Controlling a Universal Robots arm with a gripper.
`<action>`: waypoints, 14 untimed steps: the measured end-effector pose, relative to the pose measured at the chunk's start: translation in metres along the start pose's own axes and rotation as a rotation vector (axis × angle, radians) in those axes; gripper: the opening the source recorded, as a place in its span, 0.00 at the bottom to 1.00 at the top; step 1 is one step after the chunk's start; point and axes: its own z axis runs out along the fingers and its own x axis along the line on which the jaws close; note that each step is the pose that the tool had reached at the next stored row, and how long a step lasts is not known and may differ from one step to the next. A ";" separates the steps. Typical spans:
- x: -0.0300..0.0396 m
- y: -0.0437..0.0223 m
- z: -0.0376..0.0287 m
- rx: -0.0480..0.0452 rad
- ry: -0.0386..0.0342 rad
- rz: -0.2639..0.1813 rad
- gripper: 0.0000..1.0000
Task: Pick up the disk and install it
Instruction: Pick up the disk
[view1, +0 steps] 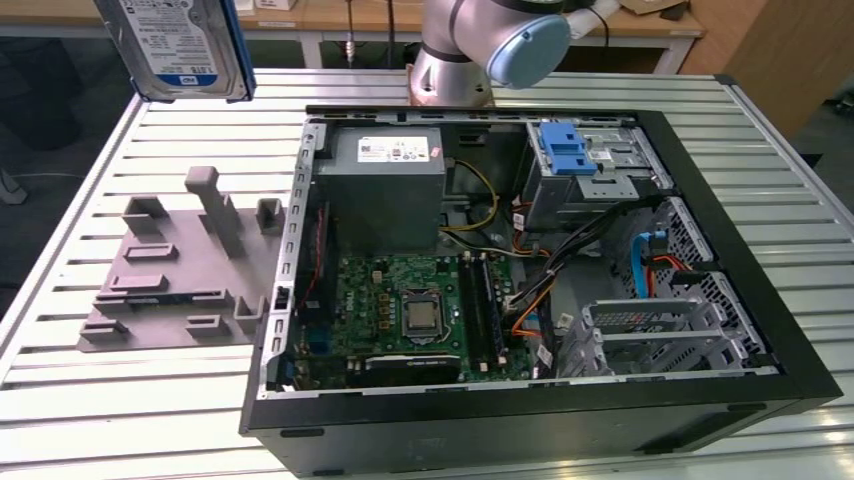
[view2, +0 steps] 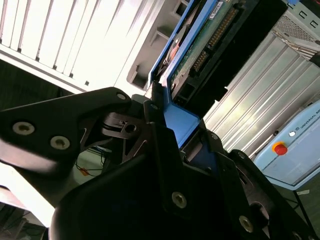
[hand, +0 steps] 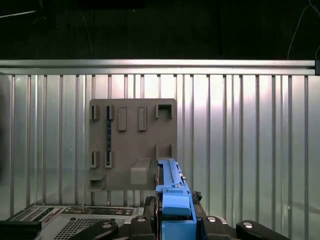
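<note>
The disk (view1: 180, 45), a silver drive with a white-and-blue label in a blue caddy, hangs high above the table's far corner at the exterior view's left, over the grey fixture block (view1: 174, 265). My gripper (view2: 182, 122) is shut on the caddy's blue end, with a black finger (view2: 155, 107) pressed against one side. In the first wrist view the disk (hand: 170, 182) shows edge-on, sticking out from the gripper (hand: 175, 217) above the fixture block (hand: 132, 145). The open computer case (view1: 534, 250) lies to the exterior view's right of the block.
A drive bay with a blue latch (view1: 581, 150) sits in the case's far corner, with cables (view1: 587, 250) running beside it. The arm's base (view1: 454, 60) stands behind the case. The slatted metal table (view1: 134, 400) ends at a rail (hand: 160, 64) beyond the block.
</note>
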 end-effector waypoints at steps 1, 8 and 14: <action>0.0001 0.0000 0.0000 0.0000 0.0000 0.000 0.36; 0.0073 -0.0001 0.0000 -0.0001 0.0000 0.000 0.36; 0.0174 -0.0002 0.0000 0.0000 0.0000 0.000 0.36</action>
